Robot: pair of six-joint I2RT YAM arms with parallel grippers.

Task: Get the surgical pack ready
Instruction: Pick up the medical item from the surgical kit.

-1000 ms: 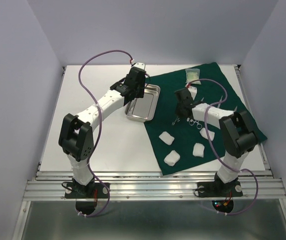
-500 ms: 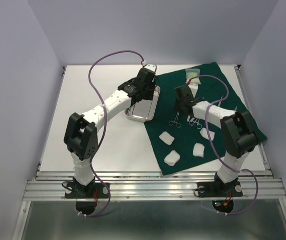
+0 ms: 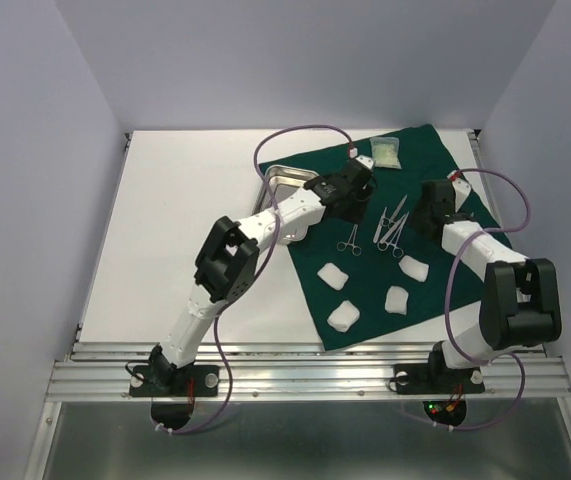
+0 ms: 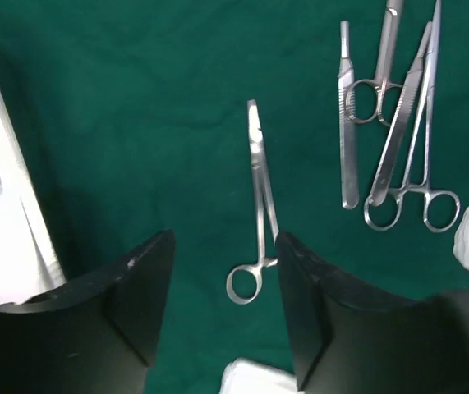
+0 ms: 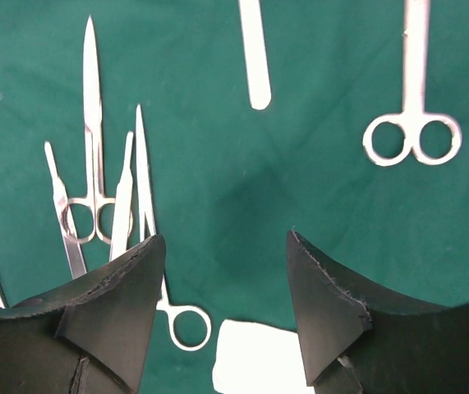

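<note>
The dark green drape [image 3: 435, 250] covers the right half of the table. My left gripper [image 3: 357, 190] hangs open over it, and a single steel forceps [image 4: 260, 197] lies flat on the cloth between its jaws [image 4: 224, 246], untouched. A cluster of steel instruments [image 3: 390, 225] lies to the right of it. My right gripper [image 3: 427, 215] is open above bare cloth [image 5: 224, 242] with nothing held. A gauze pad [image 5: 259, 355] lies below it. Several gauze pads [image 3: 343, 316] sit on the drape's near part. The steel tray [image 3: 283, 178] is partly hidden by my left arm. The pale packet [image 3: 386, 152] lies at the drape's far edge.
Scissors [image 5: 413, 123] and a flat steel handle [image 5: 255, 57] lie on the cloth beyond my right gripper. The tray's rim [image 4: 4, 213] shows at the left of the left wrist view. White tabletop [image 3: 175, 230] lies left of the drape.
My left arm swung right from the tray to over the drape and its jaws widened. My right gripper opened and drew back to the right, away from the instruments.
</note>
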